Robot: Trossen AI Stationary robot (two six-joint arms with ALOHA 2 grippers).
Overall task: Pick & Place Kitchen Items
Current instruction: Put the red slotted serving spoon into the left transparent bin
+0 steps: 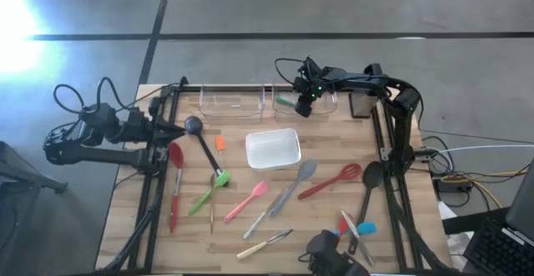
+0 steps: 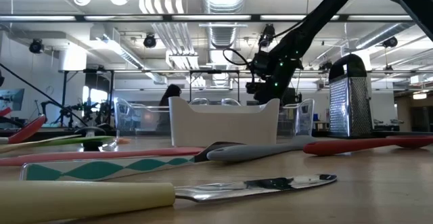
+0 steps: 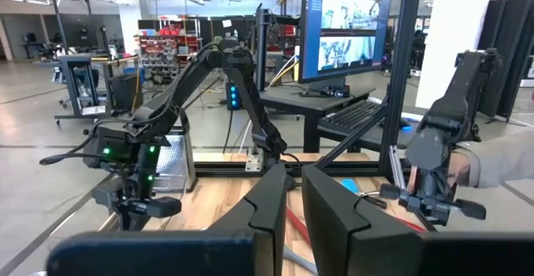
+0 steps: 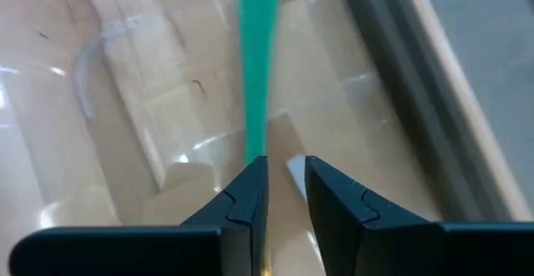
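A white dish (image 1: 273, 148) sits mid-bench (image 1: 133, 226). Behind it, two clear bins (image 1: 229, 103) line the far edge, the right arm reaching over one. Utensils (image 1: 250, 201) crowd the wood in front of the dish and to both sides. Bare wood remains between dish and bins.

pale wood-plank table (image 1: 325, 218), clear glossy plastic bins (image 1: 229, 102), perforated metal grater (image 2: 348, 99)

Utensil (image 1: 285, 102) in right bin (image 1: 305, 102), dish (image 1: 272, 149) nearer.
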